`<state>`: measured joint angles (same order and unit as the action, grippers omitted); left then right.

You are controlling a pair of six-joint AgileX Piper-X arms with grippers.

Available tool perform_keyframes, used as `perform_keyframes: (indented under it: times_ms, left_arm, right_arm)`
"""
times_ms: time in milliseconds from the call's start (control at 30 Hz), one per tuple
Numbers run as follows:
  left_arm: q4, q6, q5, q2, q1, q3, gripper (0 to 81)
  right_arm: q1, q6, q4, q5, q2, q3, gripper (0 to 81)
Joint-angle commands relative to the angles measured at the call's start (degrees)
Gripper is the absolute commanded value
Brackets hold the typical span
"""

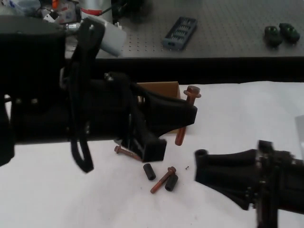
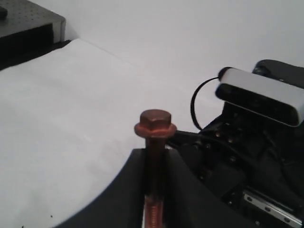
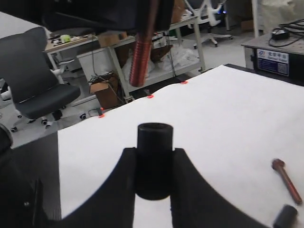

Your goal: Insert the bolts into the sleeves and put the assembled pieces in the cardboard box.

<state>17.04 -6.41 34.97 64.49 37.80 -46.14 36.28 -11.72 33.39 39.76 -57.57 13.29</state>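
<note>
High view looks down over the tabletop (image 1: 237, 109) from behind; wrist views sit close along left end effector (image 2: 154, 159) and right end effector (image 3: 154, 154), sharing one bolt (image 2: 155, 127).

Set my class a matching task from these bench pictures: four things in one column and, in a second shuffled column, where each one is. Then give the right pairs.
Things
1. raised bolt
2. raised sleeve
3. cardboard box
4. loose sleeve

Places
A. clamped in the right gripper
B. lying beside a loose bolt on the white cloth
C. partly hidden behind the left arm
D. clamped in the left gripper

Pairs: 1-D, 2-A, 3-C, 4-B
</note>
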Motion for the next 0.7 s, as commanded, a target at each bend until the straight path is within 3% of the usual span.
perform_keyframes:
  times_ms: [0,167,667]
  left_arm:
    - [2.32,5.29,1.95,-3.0,0.19,1.33,0.6]
    - [2.52,5.27,1.95,-4.19,0.19,2.32,0.6]
    - [6.08,5.4,3.05,-4.3,-0.77,2.3,0.6]
  right_arm:
    - [4.24,-5.32,14.55,1.57,-8.99,1.48,3.9]
    - [7.21,-6.02,14.89,2.42,-12.82,5.24,3.9]
    - [7.21,-6.31,15.01,1.44,-12.97,7.58,3.9]
